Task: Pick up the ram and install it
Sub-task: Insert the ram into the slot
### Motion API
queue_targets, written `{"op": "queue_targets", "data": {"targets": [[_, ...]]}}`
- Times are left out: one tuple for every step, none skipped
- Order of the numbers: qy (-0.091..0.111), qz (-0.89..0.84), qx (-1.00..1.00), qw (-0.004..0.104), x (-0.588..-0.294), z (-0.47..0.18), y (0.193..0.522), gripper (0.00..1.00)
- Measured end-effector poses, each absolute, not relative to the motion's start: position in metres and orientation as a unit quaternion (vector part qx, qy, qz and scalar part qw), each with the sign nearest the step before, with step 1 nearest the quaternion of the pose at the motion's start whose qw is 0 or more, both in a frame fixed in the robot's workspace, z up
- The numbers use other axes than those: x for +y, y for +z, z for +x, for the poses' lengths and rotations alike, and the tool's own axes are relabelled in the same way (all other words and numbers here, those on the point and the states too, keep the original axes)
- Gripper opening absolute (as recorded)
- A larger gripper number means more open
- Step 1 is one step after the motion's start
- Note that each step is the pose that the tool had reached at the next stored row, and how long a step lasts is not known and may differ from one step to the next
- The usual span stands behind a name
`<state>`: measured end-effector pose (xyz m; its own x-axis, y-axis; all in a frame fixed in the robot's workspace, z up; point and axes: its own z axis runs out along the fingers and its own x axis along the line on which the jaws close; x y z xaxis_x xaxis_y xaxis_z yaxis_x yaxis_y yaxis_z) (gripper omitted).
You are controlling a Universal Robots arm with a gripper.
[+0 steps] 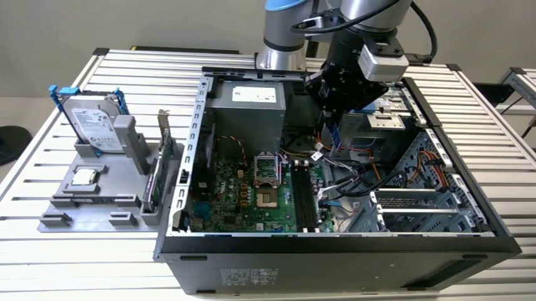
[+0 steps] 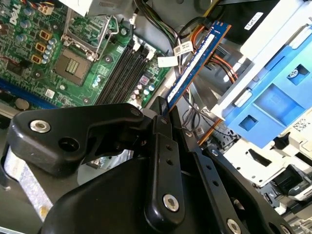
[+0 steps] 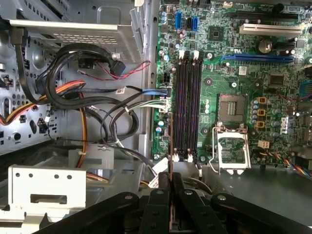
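I am holding the ram (image 2: 197,61) in my hand (image 2: 163,114), the fingers (image 3: 158,200) closed narrow on one short end of the stick so that the rest of it is jutting out free beyond them. In the second wrist view it is showing as a long blue board with a white label along its face; in the first wrist view I am seeing it edge-on, a thin strip (image 3: 170,141) lying just beside the black memory slots (image 3: 187,102) and roughly parallel to them. It is not seated in any slot yet.

In the exterior view my hand (image 1: 333,116) is hanging inside the open computer case (image 1: 335,248) on the bench (image 1: 511,169), above the cable bundle (image 3: 87,105) and to the exterior view's right of the motherboard (image 1: 251,188).

I am judging the stick to be very light and stiff, but thin and easily harmed: the chips and the contact edge will not be tolerating squeezing or scraping. Pinching it on the flat faces near an end, as I am doing, is keeping the contact edge free; a grip this far from the middle is letting the far tip swing, so any tilt matters at the slot.
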<state>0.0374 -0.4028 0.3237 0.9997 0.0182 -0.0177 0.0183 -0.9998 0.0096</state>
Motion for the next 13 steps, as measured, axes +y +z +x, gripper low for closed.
{"op": "queue_targets", "data": {"targets": [[-0.009, 1.0, 0.009, 0.005, -0.4028, 0.0374, 0.3232, 0.0], [-0.009, 1.0, 0.009, 0.005, -0.4028, 0.0374, 0.3226, 0.0], [-0.009, 1.0, 0.009, 0.005, -0.4028, 0.0374, 0.322, 0.0], [-0.009, 1.0, 0.009, 0.005, -0.4028, 0.0374, 0.3214, 0.0], [-0.009, 1.0, 0.009, 0.005, -0.4028, 0.0374, 0.3208, 0.0], [-0.009, 1.0, 0.009, 0.005, -0.4028, 0.0374, 0.3202, 0.0], [-0.009, 1.0, 0.009, 0.005, -0.4028, 0.0374, 0.3198, 0.0], [-0.009, 1.0, 0.008, 0.005, -0.4028, 0.0374, 0.3196, 0.0], [-0.009, 1.0, 0.008, 0.005, -0.4028, 0.0374, 0.3194, 0.0], [-0.009, 1.0, 0.008, 0.005, -0.4028, 0.0374, 0.3192, 0.0], [-0.009, 1.0, 0.008, 0.005, -0.4028, 0.0374, 0.319, 0.0], [-0.009, 1.0, 0.008, 0.005, -0.4028, 0.0374, 0.3188, 0.0], [-0.009, 1.0, 0.008, 0.005, -0.4028, 0.0374, 0.3183, 0.0]]}}
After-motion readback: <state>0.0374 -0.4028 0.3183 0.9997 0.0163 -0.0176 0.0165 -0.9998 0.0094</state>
